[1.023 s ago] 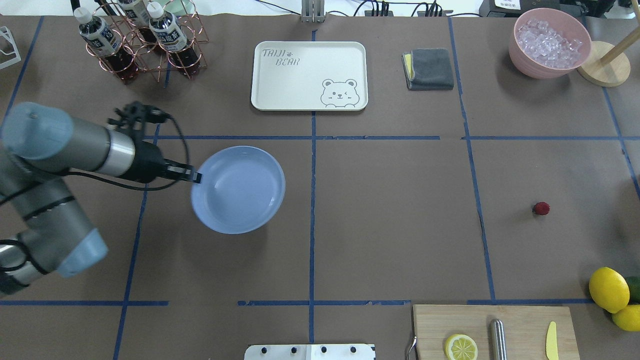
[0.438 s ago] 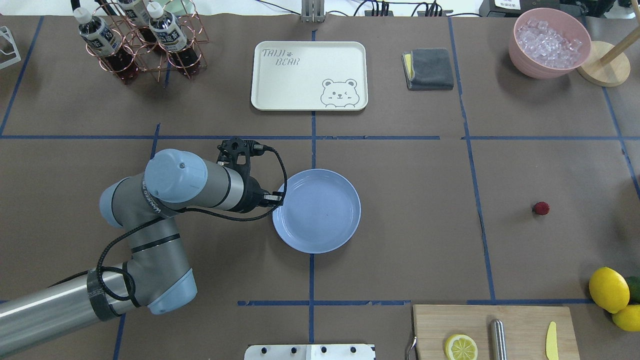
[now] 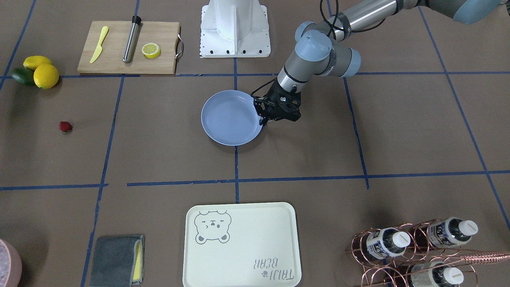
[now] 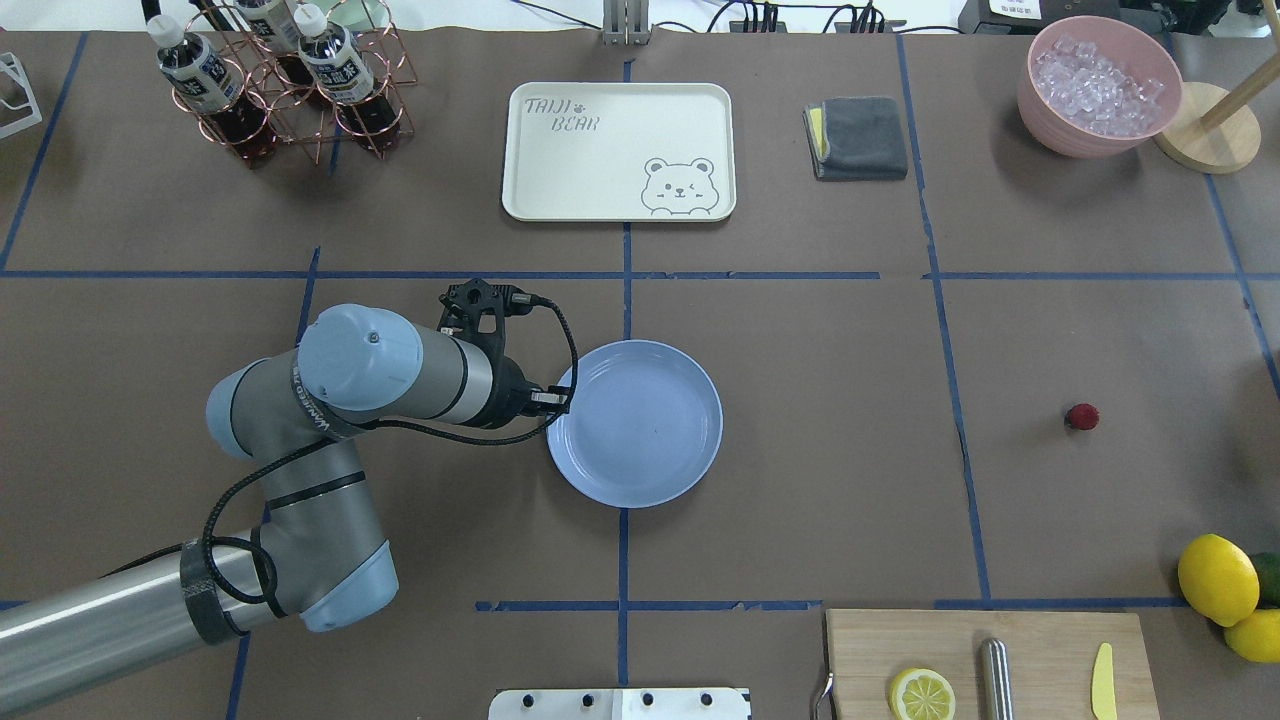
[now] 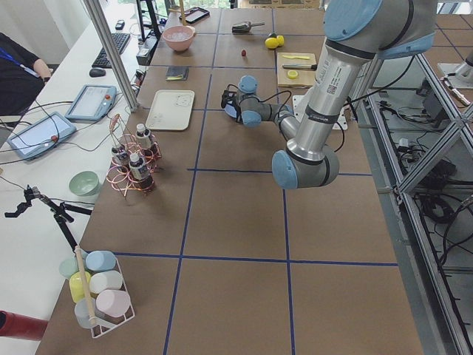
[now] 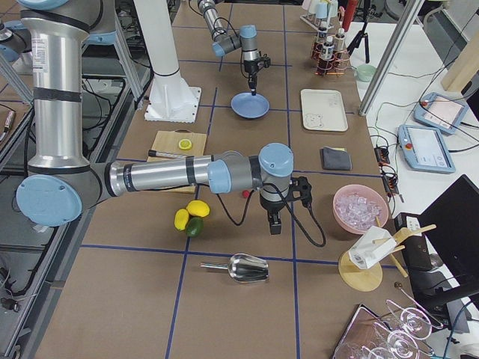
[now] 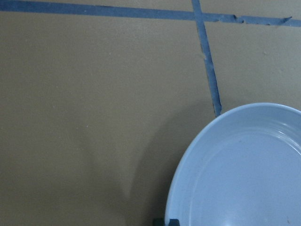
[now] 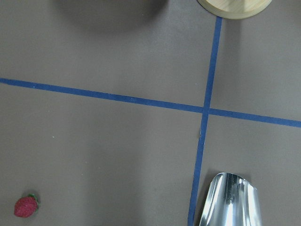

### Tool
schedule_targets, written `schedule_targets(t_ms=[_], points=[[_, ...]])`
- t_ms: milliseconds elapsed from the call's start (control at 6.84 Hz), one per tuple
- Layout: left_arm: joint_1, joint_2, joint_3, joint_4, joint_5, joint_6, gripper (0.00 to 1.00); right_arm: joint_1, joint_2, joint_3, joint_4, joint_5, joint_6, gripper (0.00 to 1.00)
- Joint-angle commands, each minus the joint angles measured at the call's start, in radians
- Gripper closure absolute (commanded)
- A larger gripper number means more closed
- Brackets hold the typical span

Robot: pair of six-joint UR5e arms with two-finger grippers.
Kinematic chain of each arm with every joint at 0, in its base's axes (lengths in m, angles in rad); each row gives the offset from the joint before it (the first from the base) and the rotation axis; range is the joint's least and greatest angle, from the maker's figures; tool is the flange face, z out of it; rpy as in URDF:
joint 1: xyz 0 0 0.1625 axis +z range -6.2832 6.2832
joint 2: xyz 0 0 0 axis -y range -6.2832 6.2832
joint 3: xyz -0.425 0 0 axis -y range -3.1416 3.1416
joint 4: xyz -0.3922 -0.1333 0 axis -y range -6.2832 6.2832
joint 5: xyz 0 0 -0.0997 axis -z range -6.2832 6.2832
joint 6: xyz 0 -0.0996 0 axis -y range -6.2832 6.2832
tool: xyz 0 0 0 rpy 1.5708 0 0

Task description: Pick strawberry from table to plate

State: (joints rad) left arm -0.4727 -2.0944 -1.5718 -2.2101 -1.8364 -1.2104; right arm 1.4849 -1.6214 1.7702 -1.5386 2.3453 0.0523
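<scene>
While the left pincer (image 4: 558, 400) clasps the plate (image 4: 640, 425) at its nine-o'clock rim, the strawberry (image 4: 1081, 416) lies on the desk (image 4: 800, 450) toward three o'clock; whether the right pincer (image 6: 275, 223) is released or clenched cannot be told.

A cream bear tray (image 4: 618, 150) sits at the far side, a folded grey cloth (image 4: 858, 137) near it, a pink bowl of ice (image 4: 1098, 85) beyond. The wooden cutting board (image 4: 1040, 640) carries a lemon half (image 4: 921, 694), steel cylinder (image 4: 996, 680) and yellow knife (image 4: 1102, 682).
</scene>
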Motion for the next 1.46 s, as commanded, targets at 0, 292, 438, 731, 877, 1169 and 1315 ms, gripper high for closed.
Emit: schedule_targets(t_ms=[0, 292, 438, 731, 877, 1169, 1315], points=[[0.0, 0.002, -0.001, 0.001, 0.0, 0.0, 1.0, 0.0, 0.0, 0.002, 0.0, -0.001, 0.0, 0.0], [-0.001, 0.007, 0.001, 0.001, 0.0, 0.002, 0.65, 0.0, 0.003, 0.005, 0.0, 0.0, 0.0, 0.0], [-0.001, 0.013, 0.001, -0.002, 0.0, 0.018, 0.01, 0.0, 0.006, 0.005, 0.0, 0.0, 0.0, 0.0], [-0.083, 0.019, -0.028, 0.024, -0.016, 0.101, 0.0, 0.0, 0.015, 0.02, 0.023, 0.003, 0.0, 0.0], [-0.165, 0.046, -0.092, 0.144, -0.089, 0.273, 0.0, -0.003, 0.026, 0.018, 0.149, 0.005, 0.001, 0.0], [-0.373, 0.115, -0.23, 0.42, -0.139, 0.653, 0.0, -0.006, 0.023, 0.017, 0.265, 0.006, 0.0, 0.0], [-0.532, 0.137, -0.218, 0.497, -0.176, 0.857, 0.0, -0.015, 0.017, 0.018, 0.265, 0.006, -0.002, 0.0]])
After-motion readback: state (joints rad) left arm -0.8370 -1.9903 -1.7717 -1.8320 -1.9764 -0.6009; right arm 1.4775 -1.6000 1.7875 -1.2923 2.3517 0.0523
